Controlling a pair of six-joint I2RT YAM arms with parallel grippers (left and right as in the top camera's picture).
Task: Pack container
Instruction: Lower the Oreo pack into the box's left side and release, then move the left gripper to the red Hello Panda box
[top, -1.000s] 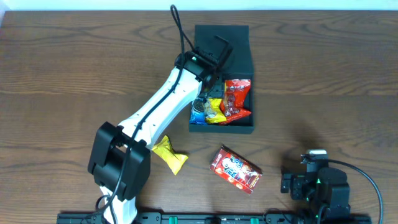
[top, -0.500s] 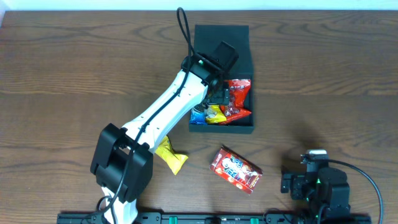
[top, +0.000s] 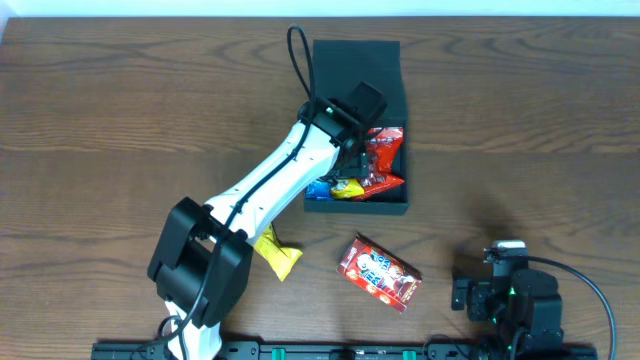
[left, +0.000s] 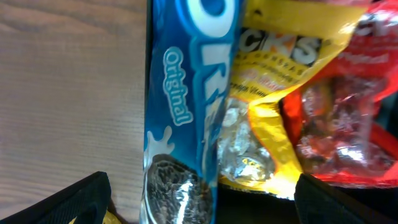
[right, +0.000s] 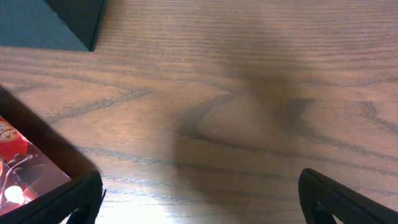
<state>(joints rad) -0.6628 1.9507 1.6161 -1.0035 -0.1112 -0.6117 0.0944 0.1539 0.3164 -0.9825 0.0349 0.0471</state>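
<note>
The container is a dark box with its flap lid laid open toward the far side. Inside lie a red packet, a yellow packet and a blue cookie packet. My left gripper hangs low over these snacks, open. In the left wrist view the blue cookie packet runs between the wide-spread fingers, untouched, with the yellow packet and red packet beside it. My right gripper is open over bare wood, holding nothing.
On the table in front of the container lie a loose yellow packet and a red snack box. The right arm sits folded at the near right edge. The right wrist view shows the container's corner and the red snack box.
The left gripper has moved from over the lid toward the near part of the box, down over the snacks, and its jaws have spread wider. The right arm has not moved.
</note>
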